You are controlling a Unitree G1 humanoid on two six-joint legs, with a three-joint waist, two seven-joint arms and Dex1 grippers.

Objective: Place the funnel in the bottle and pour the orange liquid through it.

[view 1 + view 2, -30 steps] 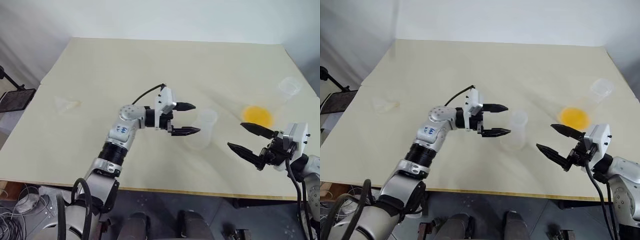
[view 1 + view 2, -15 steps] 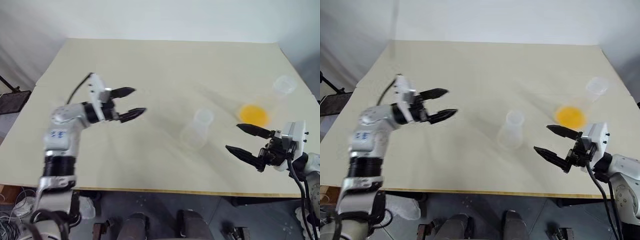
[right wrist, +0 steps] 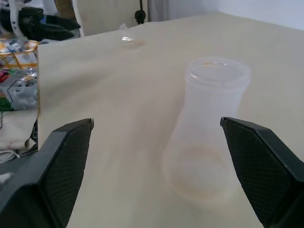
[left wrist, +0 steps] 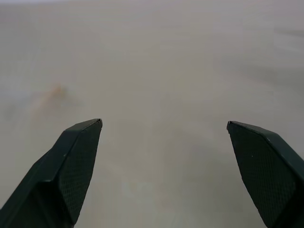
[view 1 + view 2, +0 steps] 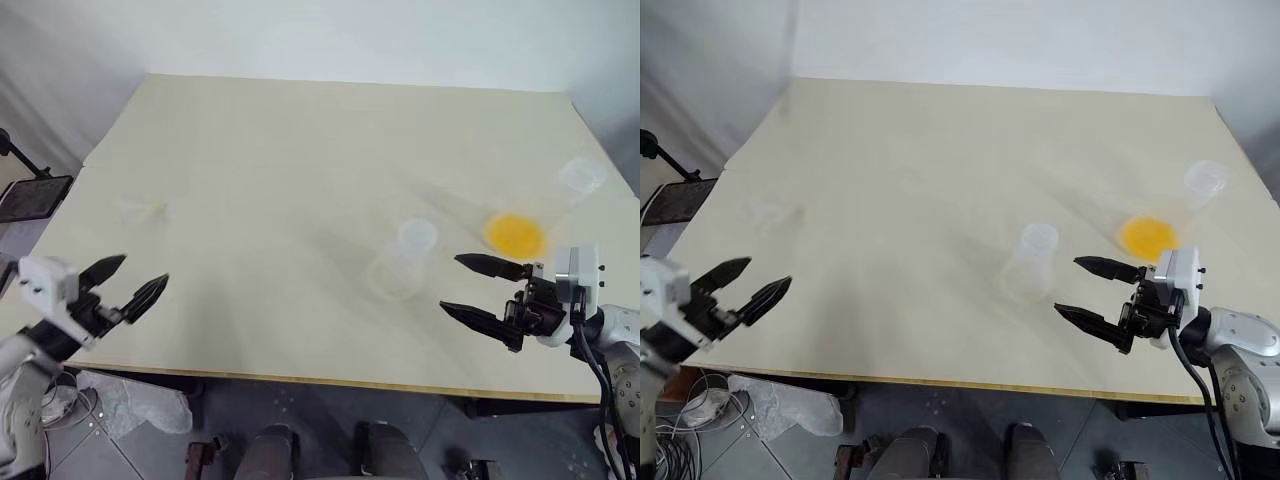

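My clear, empty conical plastic bottle (image 5: 405, 262) stands upright mid-table. The shallow orange liquid (image 5: 515, 233) sits inside the second clear flask to its right. The faint clear funnel (image 5: 140, 207) seems to lie far left.

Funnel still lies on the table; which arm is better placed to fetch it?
Left. The left gripper, open, is at the table's left edge near the funnel; the right gripper faces the bottle.

No legible text, seemingly.
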